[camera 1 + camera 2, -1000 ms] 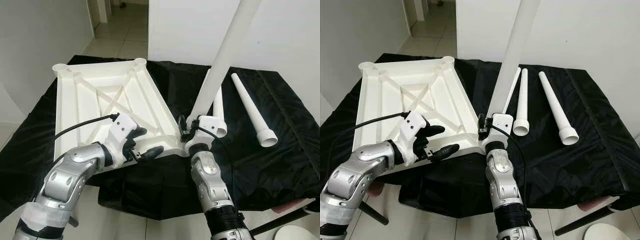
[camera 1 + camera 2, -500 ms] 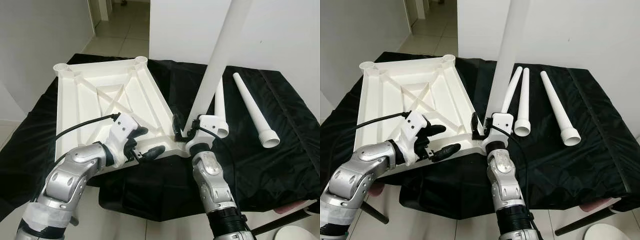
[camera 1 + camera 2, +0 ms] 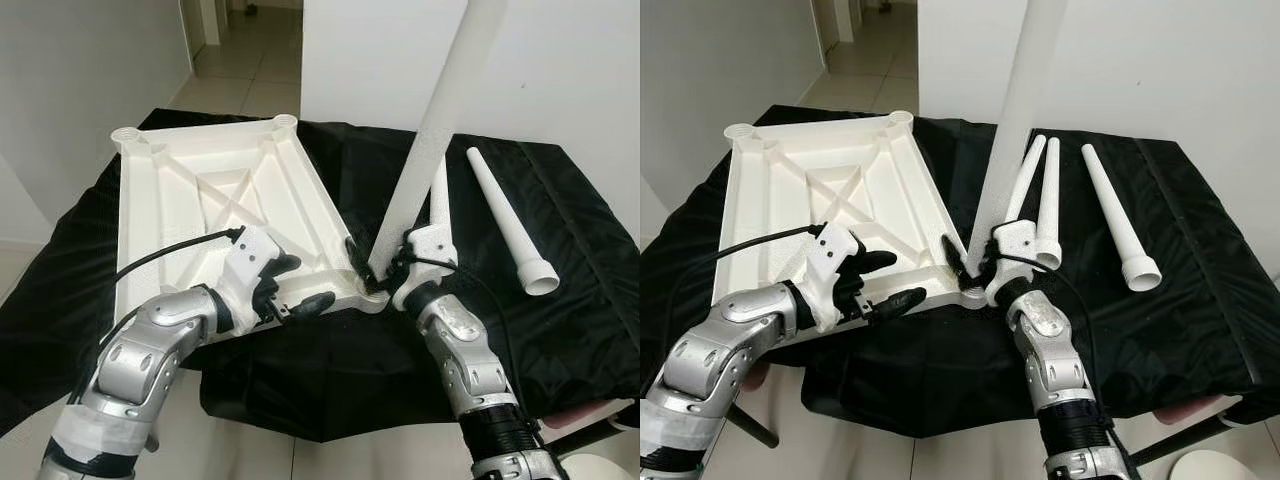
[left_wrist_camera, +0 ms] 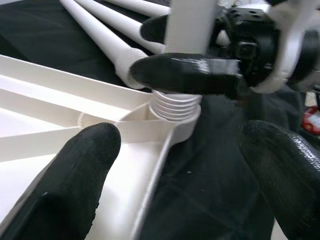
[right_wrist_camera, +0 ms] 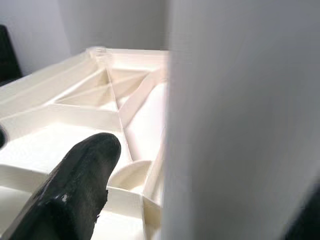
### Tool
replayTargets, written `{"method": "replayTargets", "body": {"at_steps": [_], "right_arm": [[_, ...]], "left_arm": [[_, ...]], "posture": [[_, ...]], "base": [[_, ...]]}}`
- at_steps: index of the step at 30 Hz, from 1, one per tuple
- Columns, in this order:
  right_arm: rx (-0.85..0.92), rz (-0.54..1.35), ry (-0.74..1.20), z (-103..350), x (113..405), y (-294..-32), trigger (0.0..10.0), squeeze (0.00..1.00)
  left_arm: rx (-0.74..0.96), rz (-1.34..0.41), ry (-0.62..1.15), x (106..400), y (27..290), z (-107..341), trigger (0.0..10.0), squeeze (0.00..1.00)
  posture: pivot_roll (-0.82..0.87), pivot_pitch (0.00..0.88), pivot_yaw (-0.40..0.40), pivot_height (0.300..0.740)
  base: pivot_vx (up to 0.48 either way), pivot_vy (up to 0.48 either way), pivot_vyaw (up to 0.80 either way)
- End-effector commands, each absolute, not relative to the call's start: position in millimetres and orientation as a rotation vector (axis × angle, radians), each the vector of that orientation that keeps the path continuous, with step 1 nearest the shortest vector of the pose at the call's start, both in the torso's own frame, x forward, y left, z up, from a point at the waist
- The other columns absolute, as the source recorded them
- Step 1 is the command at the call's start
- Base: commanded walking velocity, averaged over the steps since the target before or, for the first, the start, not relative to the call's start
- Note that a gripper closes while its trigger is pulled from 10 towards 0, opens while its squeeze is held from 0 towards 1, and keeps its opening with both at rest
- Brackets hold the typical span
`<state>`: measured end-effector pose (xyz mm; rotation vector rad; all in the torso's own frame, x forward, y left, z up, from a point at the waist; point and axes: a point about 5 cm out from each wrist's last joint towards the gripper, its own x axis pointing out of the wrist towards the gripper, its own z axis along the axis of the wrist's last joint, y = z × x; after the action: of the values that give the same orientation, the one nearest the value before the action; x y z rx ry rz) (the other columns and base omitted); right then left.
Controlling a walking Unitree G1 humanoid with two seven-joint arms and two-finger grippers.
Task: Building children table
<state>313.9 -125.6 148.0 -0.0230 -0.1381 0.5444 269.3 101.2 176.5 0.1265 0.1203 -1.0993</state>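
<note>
A long white plastic table leg [image 3: 430,140] stands between the right hand's open fingers, its threaded end seated in the near corner socket of the upturned white plastic tabletop [image 3: 215,205] on the black-draped bench [image 3: 560,320]. The left hand [image 3: 295,290], fingers spread wide, is open around the near rim. Judged light, stiff, slippery; best gripped low, by the threads.

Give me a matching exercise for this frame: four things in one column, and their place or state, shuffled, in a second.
Things:
1. tabletop
2. standing leg
3. loose legs
4. left tool

States:
A. lying flat on the black cloth, to the robot's right
B. open, fingers either side of the tabletop's near edge
C. upside down, ribs facing up
D. standing tilted, threaded end at the corner socket, between the right tool's open fingers

Pairs: 1-C, 2-D, 3-A, 4-B
</note>
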Motion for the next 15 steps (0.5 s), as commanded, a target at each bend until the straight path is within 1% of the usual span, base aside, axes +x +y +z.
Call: {"method": "replayTargets", "body": {"at_steps": [1,2,9,10,11,14,15], "right_arm": [[-0.038,0.594,-0.118,147.6,317.1,-128.5,10.0,0.0],[-0.05,0.63,-0.102,147.1,319.9,-132.6,10.0,0.0],[-0.08,0.719,-0.05,145.3,327.8,-141.1,10.0,0.0],[-0.084,0.722,-0.043,144.7,329.4,-142.7,7.8,0.0],[-0.089,0.727,-0.031,143.2,330.9,-145.1,2.5,0.0],[-0.094,0.731,-0.023,142.1,331.9,-146.8,2.5,0.0],[-0.093,0.724,-0.005,140.0,333.3,-149.6,0.0,0.0]], "left_arm": [[0.124,-1.071,0.136,269.0,98.7,174.3,10.0,0.0],[0.121,-1.076,0.138,267.4,95.8,173.5,10.0,0.0],[0.115,-1.086,0.139,265.2,90.9,173.4,10.0,0.0],[0.116,-1.086,0.138,265.3,90.7,173.9,10.0,0.0],[0.119,-1.087,0.14,264.9,91.0,173.9,10.0,0.0],[0.122,-1.088,0.141,264.6,91.2,173.8,10.0,0.0],[0.124,-1.091,0.145,264.1,91.5,173.3,10.0,0.0]], "posture": [[0.05,0.006,-0.017,0.74],[0.06,0.007,-0.019,0.74],[0.06,0.011,-0.022,0.74],[0.07,0.014,-0.025,0.74],[0.07,0.015,-0.026,0.74],[0.07,0.015,-0.026,0.74],[0.07,0.016,-0.027,0.74]], "base": [[0.0,0.0,0.0],[0.0,0.0,0.0],[0.0,0.0,0.0],[0.0,0.0,0.0],[0.0,0.0,0.0],[0.0,0.0,0.0],[0.0,0.0,0.0]]}}
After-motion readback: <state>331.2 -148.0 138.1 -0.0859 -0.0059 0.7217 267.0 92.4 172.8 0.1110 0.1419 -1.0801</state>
